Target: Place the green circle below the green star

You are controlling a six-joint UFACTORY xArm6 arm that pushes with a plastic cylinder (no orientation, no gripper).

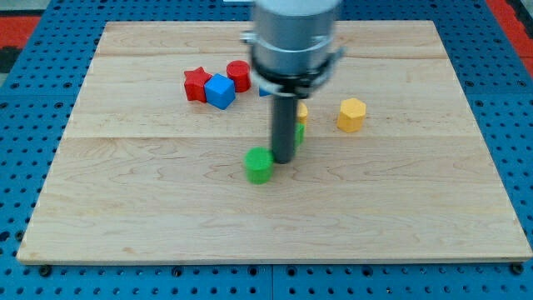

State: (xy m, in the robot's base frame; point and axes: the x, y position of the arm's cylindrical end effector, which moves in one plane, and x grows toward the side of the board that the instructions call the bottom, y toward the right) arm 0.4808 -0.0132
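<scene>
The green circle (259, 165) sits near the middle of the wooden board (125, 208), slightly toward the near edge. Our tip (283, 161) rests just to its right, touching or almost touching it. We carry no claw, only a bare rod, so nothing is gripped. Behind the rod, a sliver of the green star (299, 135) peeks out, just right of and beyond the circle, with a yellow block (301, 110) partly hidden beyond that. A yellow hexagon (351, 114) lies further right. To the far left cluster a red star (196, 84), a blue cube (221, 91) and a red cylinder (239, 75). Our worry: pushing from this side would send the circle left, away from the star, and the rod could also nudge the star itself.
</scene>
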